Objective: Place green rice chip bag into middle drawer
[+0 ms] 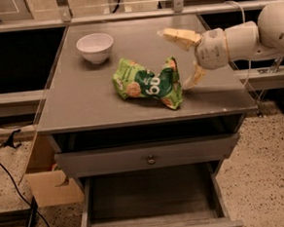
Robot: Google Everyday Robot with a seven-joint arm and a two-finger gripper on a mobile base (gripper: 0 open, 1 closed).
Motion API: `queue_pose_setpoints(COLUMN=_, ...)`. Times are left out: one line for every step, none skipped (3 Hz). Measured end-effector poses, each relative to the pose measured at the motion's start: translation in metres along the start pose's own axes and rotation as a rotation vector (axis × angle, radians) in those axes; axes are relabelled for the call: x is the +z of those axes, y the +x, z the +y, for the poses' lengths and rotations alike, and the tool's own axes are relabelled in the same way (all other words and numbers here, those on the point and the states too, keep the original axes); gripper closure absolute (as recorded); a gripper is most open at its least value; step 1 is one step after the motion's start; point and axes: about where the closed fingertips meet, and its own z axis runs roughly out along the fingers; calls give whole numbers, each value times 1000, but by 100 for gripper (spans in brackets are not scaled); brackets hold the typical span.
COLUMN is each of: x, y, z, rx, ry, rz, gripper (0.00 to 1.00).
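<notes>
The green rice chip bag (147, 82) lies crumpled on the grey cabinet top (83, 105), right of centre. My gripper (183, 57) hovers just to the bag's right, open, with one tan finger (178, 35) above and behind the bag and the other (195, 76) close to its right edge. Nothing is held between them. Below, the middle drawer (153, 197) is pulled out, showing a bare grey floor and low side walls.
A white bowl (95, 47) stands at the back left of the cabinet top. A shut drawer front with a small round knob (150, 160) sits above the open drawer. A cardboard box (47, 183) and black cables (9, 173) lie on the floor at left.
</notes>
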Motion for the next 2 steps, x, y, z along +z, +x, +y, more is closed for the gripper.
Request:
queue_pose_setpoints(x=9, y=-6, z=-3, rx=1, ry=23, rz=-30, gripper=0)
queue_pose_setpoints(x=17, y=-15, z=-6, rx=-8, ry=18, rz=-60, gripper=14)
